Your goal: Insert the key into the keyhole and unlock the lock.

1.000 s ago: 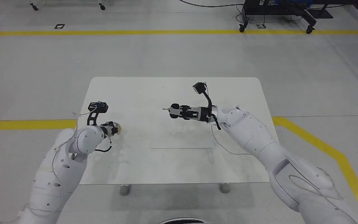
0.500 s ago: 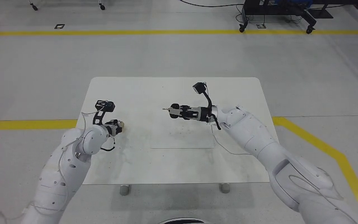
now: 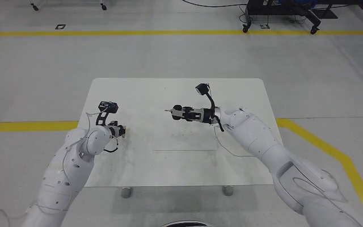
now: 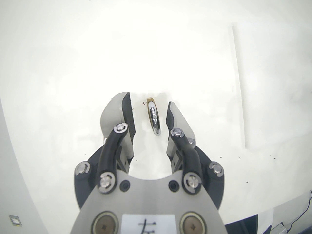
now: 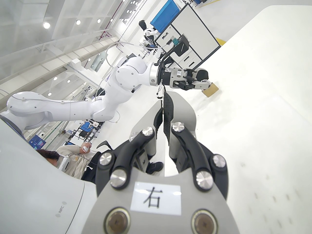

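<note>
Left tool (image 4: 149, 115) sits low over the tabletop (image 3: 238, 150), near its left edge. Its jaws are partly open. The lock (image 4: 153, 120) rests on the tabletop between the two fingers (image 4: 127, 116). From the wrist camera it appears edge-on, a chrome shackle with a strip of brass body at the far end. There is a slim gap on each side, so neither pad touches it and nothing is gripped. In the right wrist view the same lock looks like a small tan block right at the left tool's fingertips.

Right tool (image 5: 164, 99) is held up over the middle of the tabletop, well apart from the lock, with its tip pointing across toward the left arm. Its ribbed pads are pressed together with no real gap. In the top view a thin silvery sliver pokes out past the fingertips. This is the key (image 3: 168, 111), pinched in that tool. It is too small to make out its teeth or which way it is turned. Key and lock are not in contact.
</note>
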Robot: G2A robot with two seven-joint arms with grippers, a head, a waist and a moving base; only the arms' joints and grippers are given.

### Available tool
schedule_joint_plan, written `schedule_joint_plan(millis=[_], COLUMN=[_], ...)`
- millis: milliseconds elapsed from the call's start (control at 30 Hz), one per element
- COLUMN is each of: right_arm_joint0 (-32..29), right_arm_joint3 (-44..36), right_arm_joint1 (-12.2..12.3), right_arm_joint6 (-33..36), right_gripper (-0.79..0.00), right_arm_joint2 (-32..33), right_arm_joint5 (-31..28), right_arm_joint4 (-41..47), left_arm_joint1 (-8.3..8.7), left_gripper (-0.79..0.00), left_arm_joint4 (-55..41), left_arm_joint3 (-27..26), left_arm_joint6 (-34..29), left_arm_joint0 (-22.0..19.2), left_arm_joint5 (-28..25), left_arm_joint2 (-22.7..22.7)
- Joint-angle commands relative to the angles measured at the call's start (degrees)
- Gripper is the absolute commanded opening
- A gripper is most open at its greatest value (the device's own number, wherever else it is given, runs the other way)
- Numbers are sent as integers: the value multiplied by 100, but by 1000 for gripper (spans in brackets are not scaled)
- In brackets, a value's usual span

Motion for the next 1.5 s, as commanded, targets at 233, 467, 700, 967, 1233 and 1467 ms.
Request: schedule_joint_plan(millis=[233,467,700,967,1233,1467], right_arm_joint0=[0,0,0,0,0,-69], right_arm_joint3=[0,0,0,0,0,-134], right_arm_joint1=[0,0,0,0,0,4], right_arm_joint6=[0,0,0,0,0,-124], right_gripper=[-785,-785,-785,-785,-785,-785], right_arm_joint2=[0,0,0,0,0,17], right_arm_joint5=[0,0,0,0,0,135], right_arm_joint4=[0,0,0,0,0,-91], left_arm_joint1=[-20,-10,-3,-131,-143,-168], left_gripper=[-785,-785,-785,-785,-785,-785], left_arm_joint4=[84,-332,-2601,-5399,-5562,-5944], left_arm_joint3=[-30,-44,562,2266,2399,2081], left_arm_joint6=[-100,368,988,97,-31,-13], left_arm_joint0=[2,129,220,-608,-698,-509], left_arm_joint5=[27,-342,-2064,-3530,-3552,-3927], left_arm_joint2=[17,-271,-935,-686,-642,-528])
